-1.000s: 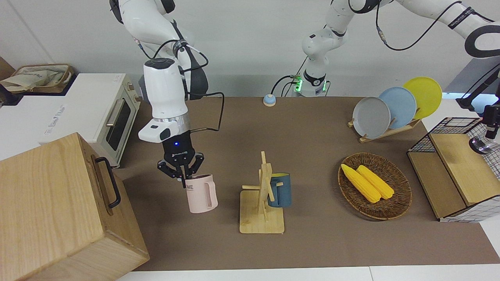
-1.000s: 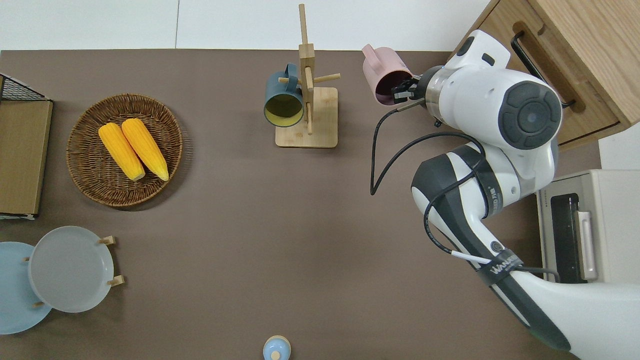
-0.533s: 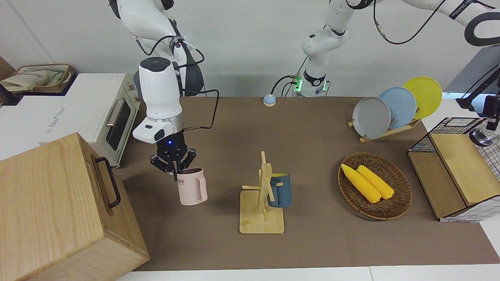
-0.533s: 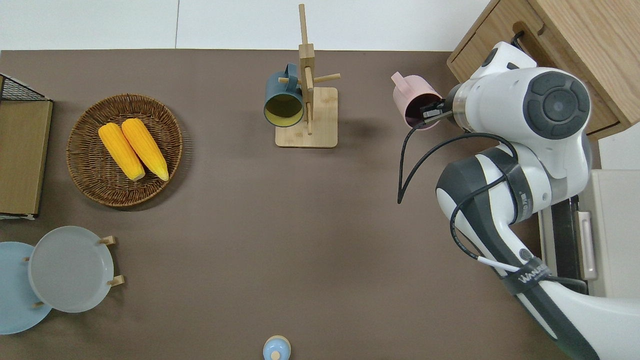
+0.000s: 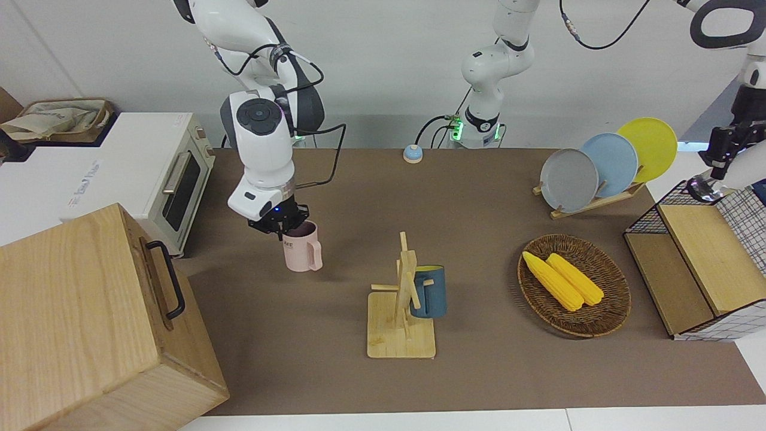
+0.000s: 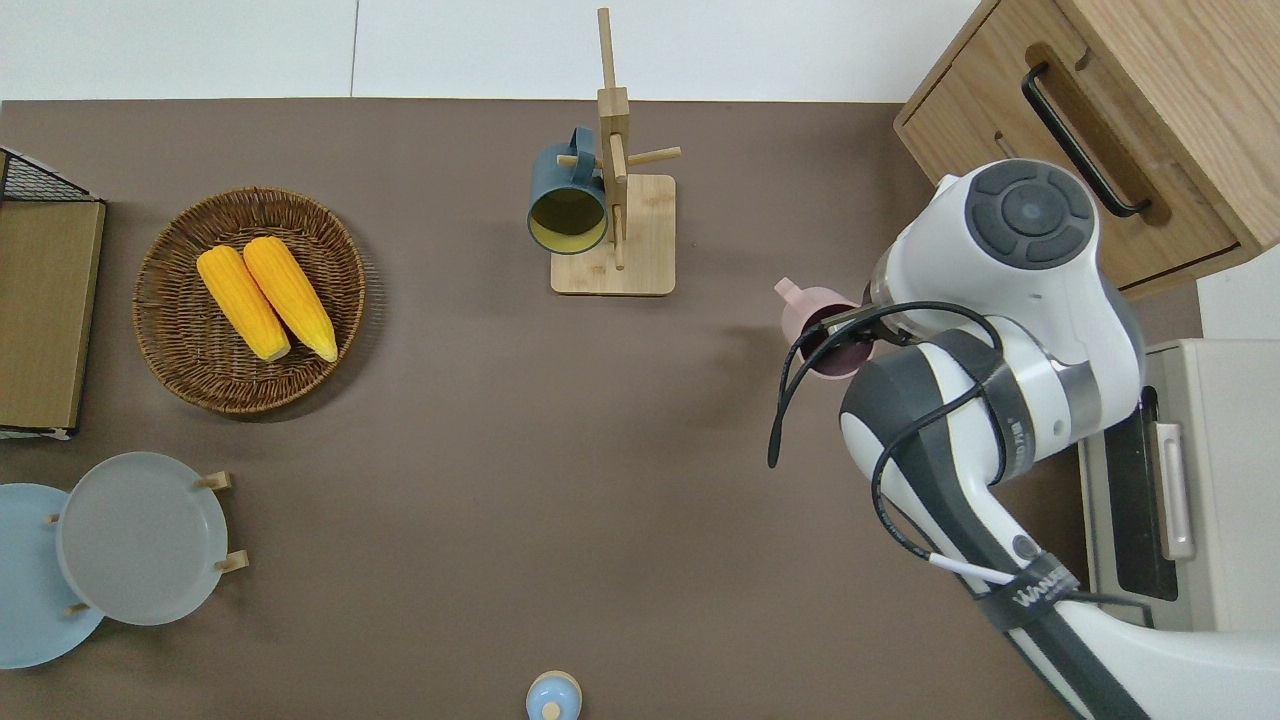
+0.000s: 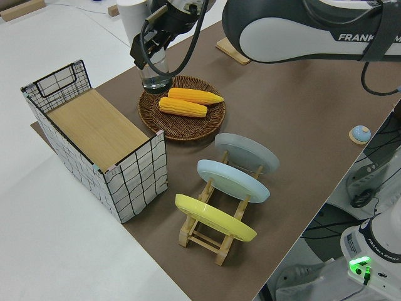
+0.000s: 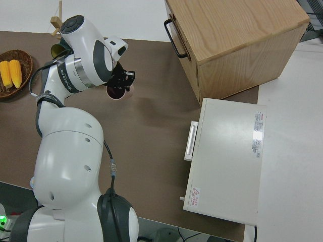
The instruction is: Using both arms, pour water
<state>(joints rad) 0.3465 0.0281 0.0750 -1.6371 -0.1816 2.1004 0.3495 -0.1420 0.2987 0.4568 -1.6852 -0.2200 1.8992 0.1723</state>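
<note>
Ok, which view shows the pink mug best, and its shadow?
Front view: mug clear under the right tool, soft shadow toward the left arm's end. Overhead view: right arm hides most of it, rim and handle show. Left side view: only left tool and glass.

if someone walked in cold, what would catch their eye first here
Probably the right gripper clamped on the rim of an upright pale pink mug, toward the right arm's end of the brown table. Next, the left gripper holding a clear glass up by the wire rack, and the round wicker basket with two yellow corn cobs. A dark blue mug hangs on a wooden mug tree mid-table.
</note>
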